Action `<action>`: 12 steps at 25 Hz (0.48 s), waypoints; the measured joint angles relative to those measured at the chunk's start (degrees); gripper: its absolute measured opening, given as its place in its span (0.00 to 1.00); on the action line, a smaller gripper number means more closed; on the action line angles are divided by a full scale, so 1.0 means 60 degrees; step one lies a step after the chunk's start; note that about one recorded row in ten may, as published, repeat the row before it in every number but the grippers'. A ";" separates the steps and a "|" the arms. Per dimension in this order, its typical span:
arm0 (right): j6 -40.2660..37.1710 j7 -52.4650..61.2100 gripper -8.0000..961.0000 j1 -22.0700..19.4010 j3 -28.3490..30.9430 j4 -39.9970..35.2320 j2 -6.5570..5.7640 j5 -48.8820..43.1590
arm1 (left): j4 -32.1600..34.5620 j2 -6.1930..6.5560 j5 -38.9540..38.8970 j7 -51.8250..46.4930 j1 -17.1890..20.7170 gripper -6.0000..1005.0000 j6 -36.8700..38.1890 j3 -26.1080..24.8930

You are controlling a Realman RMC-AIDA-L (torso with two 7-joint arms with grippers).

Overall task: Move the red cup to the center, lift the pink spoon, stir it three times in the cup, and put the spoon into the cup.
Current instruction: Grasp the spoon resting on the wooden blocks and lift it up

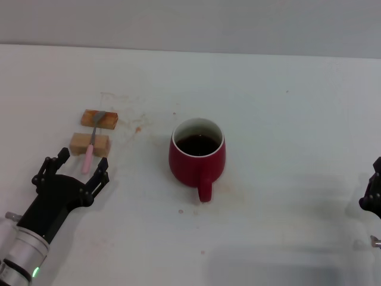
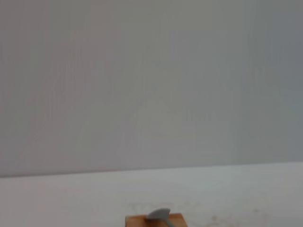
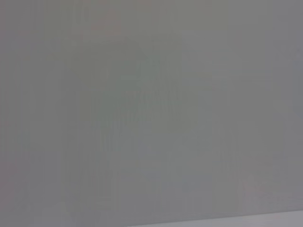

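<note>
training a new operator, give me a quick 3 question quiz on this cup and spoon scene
1. True or false: the spoon already stands in the cup.
2. What does the spoon rest on? A) two wooden blocks B) the cup's rim C) a plate
3. Which gripper is nearest the spoon, and are its fingers open or shut?

Key:
1. False. It lies across the blocks, left of the cup.
2. A. Its bowl sits on the far block, its pink handle crosses the near block.
3. The left gripper, open, just short of the handle's end. The right gripper sits at the table's right edge.
</note>
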 joint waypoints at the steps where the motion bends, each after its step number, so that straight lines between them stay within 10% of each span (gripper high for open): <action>1: 0.0000 0.0002 0.01 0.0001 -0.0003 0.0002 -0.0001 -0.0005 | 0.0002 0.0000 -0.0003 0.0000 -0.0028 0.82 -0.0108 -0.0014; 12: 0.0016 0.0007 0.01 0.0003 -0.0009 0.0019 -0.0001 -0.0051 | 0.0108 0.0001 -0.0022 -0.0007 -0.0144 0.82 -0.0394 -0.0030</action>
